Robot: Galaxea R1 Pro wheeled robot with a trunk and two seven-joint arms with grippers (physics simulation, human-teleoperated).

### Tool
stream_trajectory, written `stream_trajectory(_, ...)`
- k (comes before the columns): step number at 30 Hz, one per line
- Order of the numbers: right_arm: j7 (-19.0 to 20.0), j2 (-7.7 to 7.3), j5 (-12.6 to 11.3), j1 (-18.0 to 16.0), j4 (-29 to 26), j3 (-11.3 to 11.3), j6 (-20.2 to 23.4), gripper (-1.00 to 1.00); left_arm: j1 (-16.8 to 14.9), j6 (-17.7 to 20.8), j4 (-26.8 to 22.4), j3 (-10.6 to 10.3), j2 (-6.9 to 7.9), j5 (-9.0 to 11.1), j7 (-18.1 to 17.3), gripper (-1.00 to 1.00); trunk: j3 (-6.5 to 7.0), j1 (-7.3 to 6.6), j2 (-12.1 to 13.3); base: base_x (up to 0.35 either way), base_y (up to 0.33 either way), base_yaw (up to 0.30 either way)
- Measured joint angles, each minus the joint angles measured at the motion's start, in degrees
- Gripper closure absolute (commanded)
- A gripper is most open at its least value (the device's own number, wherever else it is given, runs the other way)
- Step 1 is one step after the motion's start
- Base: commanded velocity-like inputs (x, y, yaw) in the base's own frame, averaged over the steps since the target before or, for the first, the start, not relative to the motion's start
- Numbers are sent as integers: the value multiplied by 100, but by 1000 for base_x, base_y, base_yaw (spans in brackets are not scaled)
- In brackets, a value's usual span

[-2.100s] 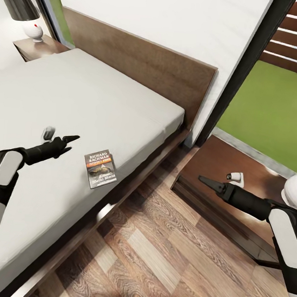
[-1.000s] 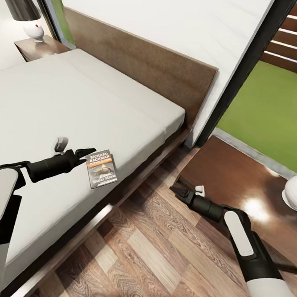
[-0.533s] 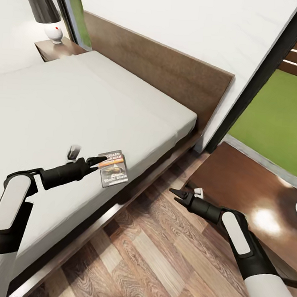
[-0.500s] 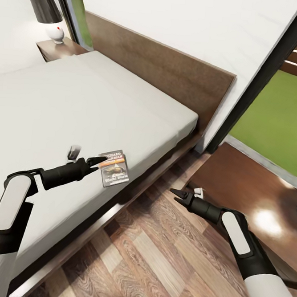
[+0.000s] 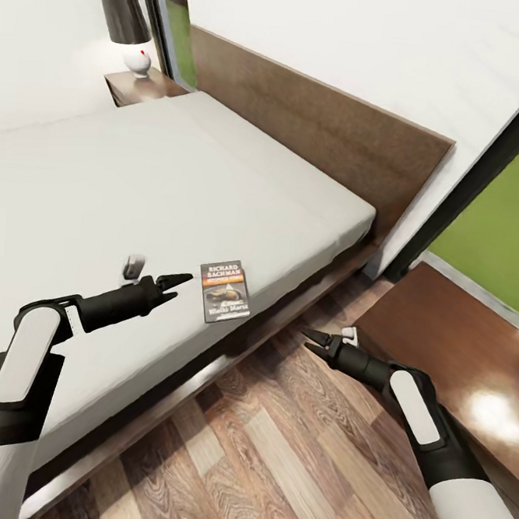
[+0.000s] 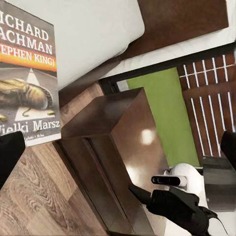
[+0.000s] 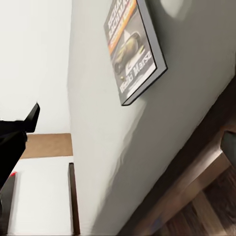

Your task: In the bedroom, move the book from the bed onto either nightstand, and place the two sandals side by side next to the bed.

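- One book [image 5: 225,290] lies flat on the bed [image 5: 141,180], near the bed's side edge that faces the floor, cover up; the white "RICHARD BACHMAN" lettering and orange band can be read.
- One bed, with a pale mattress, a dark wooden frame and a tall headboard [image 5: 316,131] against the white wall.
- Two nightstands: one [image 5: 144,86] at the bed's far corner by the headboard, carrying one lamp [image 5: 129,27] with a dark shade; the other [image 5: 455,353] at the near corner of the headboard, its glossy top carrying another lamp.
- Two arms reach forward.
- Left arm stretches out low over the mattress; the left gripper [image 5: 173,281] points at the book from just beside it, apart from it, with nothing in it. Its fingers are parted in the head view, and the left wrist view shows dark fingertips at opposite edges, so it stands open.
- Right arm is bent at the elbow and held over the wood floor [image 5: 291,457] between the bed's side edge and the near nightstand. The right gripper [image 5: 313,342] points toward the bed frame, fingers slightly parted, empty.
- In the left wrist view the book [image 6: 27,78] is close ahead, with the near nightstand [image 6: 123,147] beyond it.
- In the right wrist view the book [image 7: 132,49] lies on the mattress by the bed's edge.
- A dark window frame [image 5: 477,175] stands behind the near nightstand, grass beyond.
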Motion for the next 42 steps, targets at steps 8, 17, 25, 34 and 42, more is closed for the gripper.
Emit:
stream_trajectory(8,429,-7,33,-4,3,-4,-16,-100,-2,0,0,-2,-65,1,-13,-100,58,0,0,0,0,207)
stream_trajectory(17,468,2,52,-14,16,-4,-38,-100,0,0,0,-9,-106,28,-16,-100,123,0,0,0,0,206)
stream_trajectory(25,460,36,64,-228,146,-19,-77,-100,2,0,0,-19,-116,242,-10,-100,83,109,-199,0,0,163)
stream_trajectory(34,475,14,50,-280,219,-86,-415,-100,1,1,1,-27,-154,266,-3,-100,-29,264,-481,0,0,37)
stream_trajectory(42,500,32,48,-275,194,-200,-479,-100,23,1,1,-35,-197,269,0,-100,-27,264,-481,0,0,5)
